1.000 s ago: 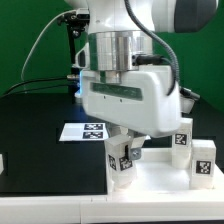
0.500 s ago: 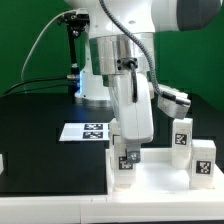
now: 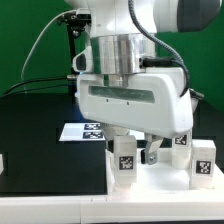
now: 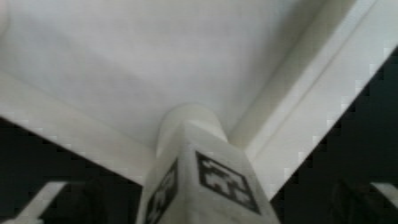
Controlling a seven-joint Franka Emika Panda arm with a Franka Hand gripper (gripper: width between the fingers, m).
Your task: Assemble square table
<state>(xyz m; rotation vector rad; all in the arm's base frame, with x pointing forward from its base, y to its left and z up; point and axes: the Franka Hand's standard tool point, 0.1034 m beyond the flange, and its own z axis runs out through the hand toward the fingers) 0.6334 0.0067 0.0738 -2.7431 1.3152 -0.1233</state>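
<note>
- The gripper hangs low over the near corner of the square table top, a smooth white plastic panel with a raised rim, lying flat on the black table.
- In the wrist view both fingers stand spread, one on each side of a leg, with dark gaps between them and it; they pinch nothing.
- That leg is a short white block with rounded edges, standing upright on the panel's corner, a black-and-white square tag on its face.
- Two more tagged legs stand upright near the panel's edge at the exterior view's right.
- The marker board, thin, flat and white with printed tags, lies on the black surface behind the panel.
</note>
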